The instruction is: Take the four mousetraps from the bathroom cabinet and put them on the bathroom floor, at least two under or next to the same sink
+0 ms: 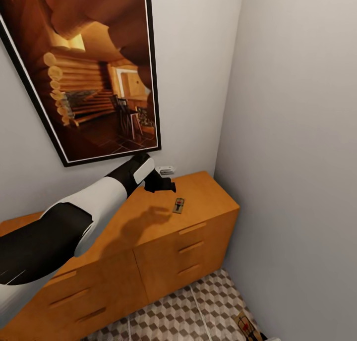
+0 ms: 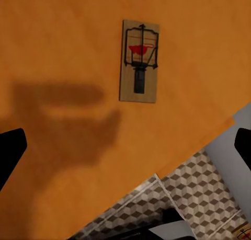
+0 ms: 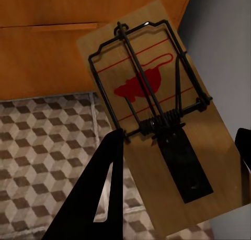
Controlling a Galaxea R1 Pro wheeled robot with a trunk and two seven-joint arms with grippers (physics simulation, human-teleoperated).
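One mousetrap [image 1: 179,205] lies flat on the right part of the orange-brown cabinet [image 1: 163,242] top. My left gripper [image 1: 161,182] hovers above the top, a little behind and left of that trap. In the left wrist view the same mousetrap [image 2: 139,61] lies ahead of my left gripper [image 2: 125,151], whose fingers [image 2: 10,151] stand wide apart and open, with nothing between them. My right gripper [image 3: 172,167] is shut on a second mousetrap [image 3: 157,120], held over the cube-pattern bathroom floor [image 3: 47,146]. That held mousetrap [image 1: 244,325] shows low at the right of the head view.
A large framed picture [image 1: 84,68] hangs on the wall above the cabinet. A small white part [image 1: 165,170] sits on my left gripper's wrist. A grey wall [image 1: 297,157] closes in on the right. Tiled floor [image 1: 188,311] runs in front of the drawers.
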